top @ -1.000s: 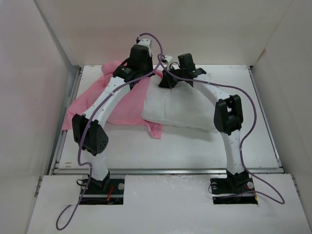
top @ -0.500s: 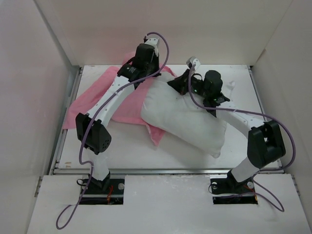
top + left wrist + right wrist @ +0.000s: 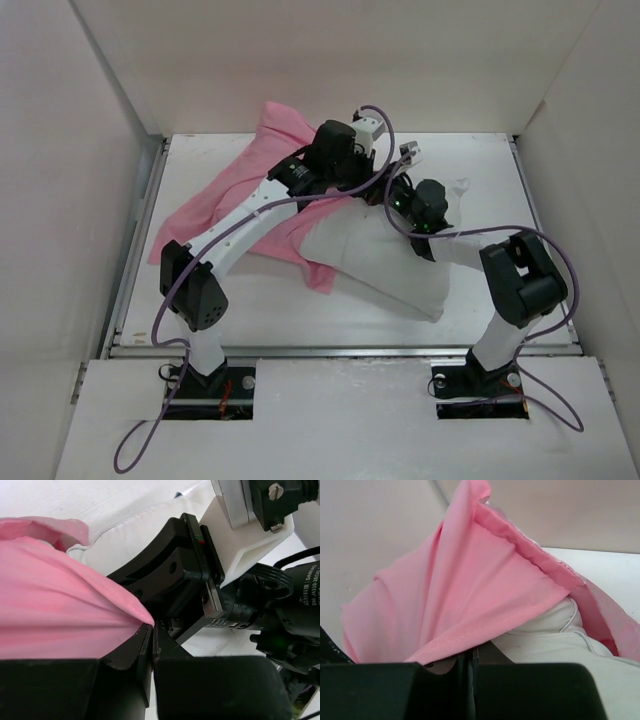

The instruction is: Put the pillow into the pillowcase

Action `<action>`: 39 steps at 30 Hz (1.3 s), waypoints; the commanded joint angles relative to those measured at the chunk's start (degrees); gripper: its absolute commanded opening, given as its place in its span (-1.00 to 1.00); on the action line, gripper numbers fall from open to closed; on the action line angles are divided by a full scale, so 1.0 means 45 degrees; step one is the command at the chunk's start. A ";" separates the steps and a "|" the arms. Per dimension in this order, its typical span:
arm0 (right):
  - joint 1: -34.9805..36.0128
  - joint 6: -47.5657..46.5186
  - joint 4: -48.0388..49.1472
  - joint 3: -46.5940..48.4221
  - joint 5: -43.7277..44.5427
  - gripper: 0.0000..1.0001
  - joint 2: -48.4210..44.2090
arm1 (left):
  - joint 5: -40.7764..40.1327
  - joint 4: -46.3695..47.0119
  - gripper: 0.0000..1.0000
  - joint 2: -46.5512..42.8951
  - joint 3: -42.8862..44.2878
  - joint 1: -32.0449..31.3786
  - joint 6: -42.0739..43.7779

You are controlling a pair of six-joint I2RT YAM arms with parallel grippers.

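Both arms meet at the far middle of the table [image 3: 500, 180]. The left gripper [image 3: 152, 627] has its fingers pressed together on a fold of the pillowcase [image 3: 225, 205]; the right gripper [image 3: 471, 657] is likewise closed, and the pink hem looks caught between its tips.

The pillow [image 3: 385, 265] lies just near-right of both hands, its long axis slanting from the grippers toward the near right corner. Its far end is tucked under the lifted hem, and the rest is bare. The case spreads away to the left and far side.

So the sack must be drawn along that slant, over the pillow, I'd judge; the right hand sits nearer the pillow.

One pillow, one pillowcase — two grippers, both on pink cloth.
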 commanded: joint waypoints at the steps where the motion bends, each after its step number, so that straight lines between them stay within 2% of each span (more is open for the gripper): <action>1: 0.0690 0.2008 0.4725 -0.0007 0.1989 -1.00 -0.0428 | 0.4811 0.0515 -1.00 -0.0489 -0.0499 -0.1638 -0.0200; 3: 0.0690 0.3082 0.5603 -0.0263 0.2418 -1.00 -0.0117 | 0.6116 0.0516 -1.00 0.0017 -0.0501 -0.2009 -0.0026; 8: 0.0806 0.4705 0.6233 -0.0985 0.4234 -1.00 0.0001 | 0.7274 -0.0164 -1.00 0.1640 0.0938 -0.2733 0.0481; 13: 0.0807 0.5856 0.6348 -0.1532 0.5699 -1.00 0.0001 | 0.7160 -0.1007 -1.00 0.2130 0.1921 -0.3260 0.1343; 18: 0.0399 0.6231 0.6723 -0.1885 0.5138 -1.00 -0.0153 | 0.6439 -0.0500 -1.00 0.1663 0.1181 -0.2872 0.1169; 19: 0.0281 0.6347 0.6528 -0.1885 0.4942 -0.90 -0.0329 | 0.6088 -0.0364 -0.33 0.1507 0.0715 -0.2755 0.1012; 21: 0.0280 0.6348 0.5689 -0.1885 0.4610 -0.56 -0.0543 | 0.4975 -0.0051 0.69 0.0922 0.0205 -0.2325 0.0563; 22: 0.0145 0.6348 0.5473 -0.1885 0.4608 -0.48 -0.0662 | 0.4604 0.0143 0.99 0.0649 -0.0416 -0.2150 0.0388; 26: 0.0007 0.6017 0.4731 -0.2236 0.4297 -0.10 -0.1323 | 0.2826 0.0710 1.00 -0.0835 -0.1610 -0.1271 -0.0083; 27: -0.0148 0.5823 0.3994 -0.2237 0.4295 0.00 -0.1501 | 0.2552 0.0847 1.00 -0.1496 -0.1807 -0.0960 -0.0083; 28: -0.0150 0.5647 0.3445 -0.2237 0.4295 0.22 -0.1657 | 0.2066 0.0848 1.00 -0.1870 -0.2003 -0.0841 -0.0238; 30: -0.0150 0.4637 0.2196 -0.1848 0.3984 0.35 -0.2202 | 0.1731 0.1044 1.00 -0.2632 -0.2567 -0.0839 -0.0239; 32: -0.0150 0.3697 -0.0029 -0.1147 0.3691 0.43 -0.2614 | 0.0677 0.1044 1.00 -0.3803 -0.2882 -0.0722 -0.0239; 33: -0.0150 0.3228 -0.0888 -0.0891 0.3690 0.56 -0.3099 | 0.0288 0.1044 1.00 -0.4194 -0.3309 -0.0722 -0.0471; 34: -0.0150 0.2218 -0.2714 -0.0638 0.3961 0.56 -0.3336 | -0.0606 0.1198 1.00 -0.5029 -0.3622 -0.0722 -0.0609; 36: -0.0150 0.1158 -0.4753 0.0238 0.4780 0.62 -0.3786 | -0.1761 0.1200 1.00 -0.5893 -0.4731 -0.0722 -0.1269; 37: -0.0150 -0.0104 -0.5575 0.0457 0.4919 0.65 -0.4174 | -0.2405 0.1200 1.00 -0.6767 -0.5184 -0.0722 -0.1584; 38: 0.0005 -0.0871 -0.7169 0.1039 0.5036 0.88 -0.4372 | -0.3572 0.1200 1.00 -0.7182 -0.6155 -0.0567 -0.1973; 39: 0.0181 -0.1439 -0.8113 0.1354 0.5347 0.89 -0.4528 | -0.4144 0.1045 1.00 -0.7592 -0.6165 -0.0566 -0.2461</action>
